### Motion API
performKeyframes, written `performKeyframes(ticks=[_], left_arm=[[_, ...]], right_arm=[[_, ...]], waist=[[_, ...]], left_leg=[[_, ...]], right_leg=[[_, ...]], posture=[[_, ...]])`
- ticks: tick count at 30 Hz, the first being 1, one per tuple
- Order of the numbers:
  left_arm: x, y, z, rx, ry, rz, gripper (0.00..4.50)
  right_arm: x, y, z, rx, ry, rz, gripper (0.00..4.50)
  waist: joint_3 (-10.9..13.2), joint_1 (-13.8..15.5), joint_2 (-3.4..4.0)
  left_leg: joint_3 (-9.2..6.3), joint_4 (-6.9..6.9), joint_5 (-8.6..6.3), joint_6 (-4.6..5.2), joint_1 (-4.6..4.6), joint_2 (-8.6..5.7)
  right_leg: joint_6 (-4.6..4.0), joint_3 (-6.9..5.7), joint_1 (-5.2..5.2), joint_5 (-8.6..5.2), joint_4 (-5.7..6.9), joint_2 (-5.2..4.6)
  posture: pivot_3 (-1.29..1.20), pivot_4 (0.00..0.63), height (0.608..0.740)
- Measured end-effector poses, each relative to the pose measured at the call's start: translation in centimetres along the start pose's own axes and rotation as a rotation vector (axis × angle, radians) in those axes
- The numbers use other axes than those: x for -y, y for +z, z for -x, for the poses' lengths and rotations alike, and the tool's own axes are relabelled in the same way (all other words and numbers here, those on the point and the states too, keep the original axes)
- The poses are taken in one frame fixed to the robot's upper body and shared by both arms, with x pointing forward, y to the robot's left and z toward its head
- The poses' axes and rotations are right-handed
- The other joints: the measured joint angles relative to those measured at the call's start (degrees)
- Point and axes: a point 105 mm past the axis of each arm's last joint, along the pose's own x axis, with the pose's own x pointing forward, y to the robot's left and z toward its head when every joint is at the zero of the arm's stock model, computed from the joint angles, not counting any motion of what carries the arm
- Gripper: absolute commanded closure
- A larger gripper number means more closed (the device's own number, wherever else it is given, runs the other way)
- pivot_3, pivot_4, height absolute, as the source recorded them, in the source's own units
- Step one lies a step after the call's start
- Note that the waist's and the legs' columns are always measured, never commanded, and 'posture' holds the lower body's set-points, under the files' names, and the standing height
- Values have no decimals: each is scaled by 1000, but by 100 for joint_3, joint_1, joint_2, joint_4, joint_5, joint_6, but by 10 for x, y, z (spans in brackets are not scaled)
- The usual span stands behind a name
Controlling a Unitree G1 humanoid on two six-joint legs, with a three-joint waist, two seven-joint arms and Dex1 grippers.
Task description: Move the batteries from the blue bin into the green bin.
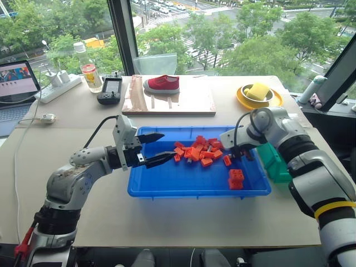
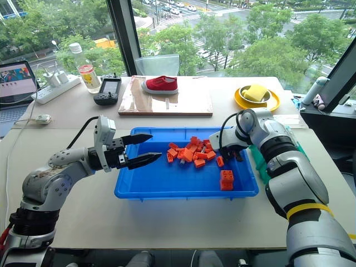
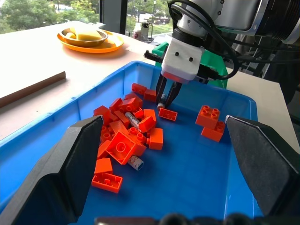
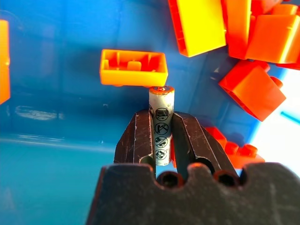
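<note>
The blue bin (image 1: 189,186) lies in the middle of the table between my arms. My right gripper (image 4: 161,140) points down into its right part and is shut on a battery (image 4: 161,110), a slim grey cylinder standing between the fingers (image 4: 136,136) just above the bin floor. Two more batteries (image 3: 132,119) (image 3: 136,163) lie among the orange blocks. The green bin (image 1: 275,164) stands against the blue bin's right wall, partly behind my right arm. My left gripper (image 1: 167,146) hovers open and level over the bin's left end, holding nothing.
A pile of red-orange blocks (image 1: 197,151) covers the bin's middle, and a stacked pair (image 1: 236,179) sits at its right. Behind are a wooden board with a red shoe (image 1: 162,83), a yellow plate (image 1: 245,100), a bottle (image 1: 90,69) and a laptop (image 1: 16,80).
</note>
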Motion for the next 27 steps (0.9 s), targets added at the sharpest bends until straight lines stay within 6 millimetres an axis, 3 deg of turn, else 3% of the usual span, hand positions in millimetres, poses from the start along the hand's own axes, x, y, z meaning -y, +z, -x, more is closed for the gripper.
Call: performKeyframes(ticks=[4, 6, 9, 12, 14, 16, 19, 21, 23, 25, 27], left_arm=[[0, 0, 0, 0, -3, 0, 0], [1, 0, 0, 0, -5, -2, 0], [1, 1, 0, 1, -7, -6, 0], [1, 2, 1, 3, -6, -8, 0], [2, 3, 1, 5, -8, -11, 0], [1, 3, 2, 6, -5, -12, 0], [2, 3, 3, 5, -4, -14, 0], [3, 3, 4, 4, -3, -16, 0], [2, 1, 5, 1, 4, -12, 0], [2, 2, 4, 3, 3, -13, 0], [2, 3, 4, 4, 2, -15, 0]], right_arm=[[6, 3, 9, 32, -55, -27, 4196], [11, 5, 25, 50, -107, -41, 4196], [18, 13, 69, 131, -238, -86, 4196], [25, 35, 128, 302, -434, -139, 4196], [24, 42, 157, 381, -516, -183, 4196], [17, 37, 186, 414, -600, -248, 4196], [5, -2, 214, 361, -746, -440, 4196], [-19, -51, 204, 229, -780, -637, 4196], [-44, -82, 170, 147, -711, -794, 4196], [-66, -95, 133, 116, -620, -898, 4196], [-79, -102, 113, 90, -579, -956, 4196]], waist=[[9, -2, 13], [18, 8, 26], [28, 22, 41], [30, 28, 43], [30, 30, 43], [30, 54, 43], [31, 139, 40], [26, 196, 26], [27, 189, 25], [30, 141, 38], [38, 83, 65]], left_leg=[[0, 0, 0, 0, -3, -1], [0, 0, 0, 0, -13, -2], [-1, 1, -1, 1, -27, -2], [-1, 0, -3, 5, -29, -1], [-1, 0, -4, 7, -29, -1], [-1, 1, -5, 9, -29, -2], [1, 4, -7, 12, -32, -7], [1, 5, -11, 20, -31, -6], [9, 11, -15, 25, -31, -6], [18, 14, -15, 27, -27, -4], [19, 13, -15, 27, -28, -6]], right_leg=[[0, 1, -3, 0, 1, -1], [0, 1, -10, 0, 1, -1], [0, 0, -20, 0, -1, -2], [0, -1, -20, 0, -2, -2], [0, -1, -20, 0, -2, -1], [0, -2, -17, 0, -3, -2], [0, -1, -17, 0, -7, -7], [0, -2, -12, 0, -11, -6], [0, 4, -13, 0, -8, -7], [0, 13, -19, 0, -1, -6], [0, 16, -20, 0, 0, -7]], posture=[[0, 150, 740], [0, 150, 740], [0, 150, 740], [0, 150, 740], [0, 150, 740], [0, 150, 740], [0, 150, 740], [0, 150, 740], [0, 150, 740], [0, 150, 740], [0, 150, 740]])
